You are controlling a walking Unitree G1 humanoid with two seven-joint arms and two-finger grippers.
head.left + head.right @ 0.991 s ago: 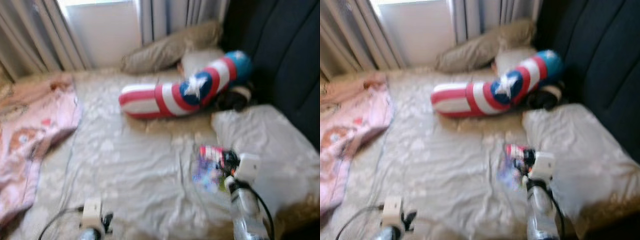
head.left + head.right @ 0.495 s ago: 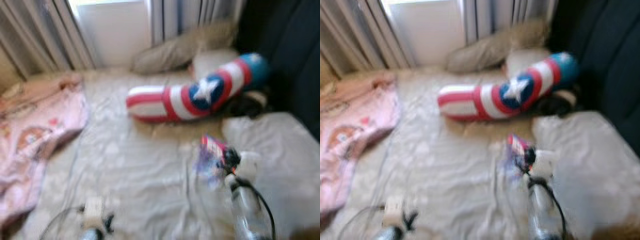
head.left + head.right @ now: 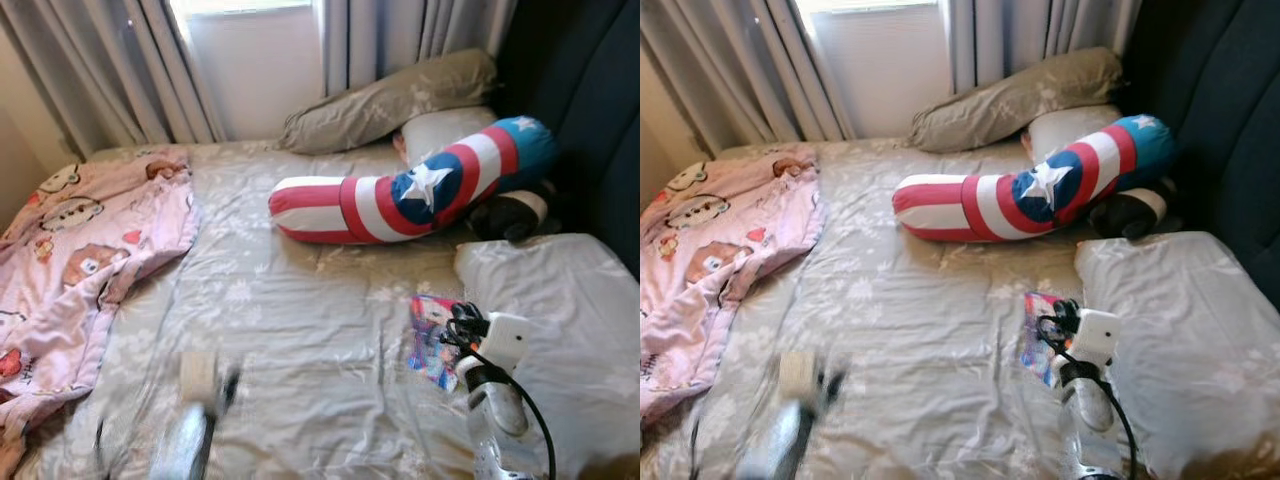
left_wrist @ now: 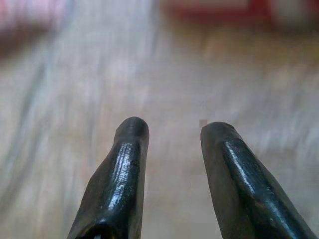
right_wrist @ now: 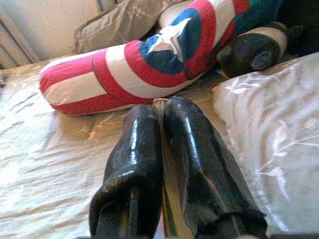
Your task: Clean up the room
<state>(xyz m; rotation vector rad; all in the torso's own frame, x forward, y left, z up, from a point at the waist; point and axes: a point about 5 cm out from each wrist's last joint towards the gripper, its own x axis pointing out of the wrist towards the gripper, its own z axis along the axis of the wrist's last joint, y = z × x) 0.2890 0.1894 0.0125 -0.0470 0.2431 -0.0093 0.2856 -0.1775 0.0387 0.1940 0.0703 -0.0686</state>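
Observation:
A grey-sheeted bed [image 3: 290, 320] lies in front of me. My right gripper [image 3: 457, 323] is held high over its right side, shut on the edge of a colourful flat booklet [image 3: 430, 342] that hangs above the sheet. In the right wrist view the right gripper [image 5: 160, 105] pinches a thin edge between both fingers. My left gripper [image 3: 212, 383] hovers over the near left part of the sheet, blurred. The left wrist view shows the left gripper [image 4: 172, 127] open with only sheet beyond it.
A red, white and blue bolster with a star [image 3: 400, 190] lies across the bed's far side. Grey pillows [image 3: 390, 95] sit behind it, and a black-and-white plush [image 3: 510, 213] sits in front of its right end. A pink blanket [image 3: 70, 250] covers the left; a pale pillow [image 3: 560, 300] lies right.
The camera has swung left and the picture has sharpened. My left arm has risen and reached forward over the sheet. The right gripper stays shut on the booklet.

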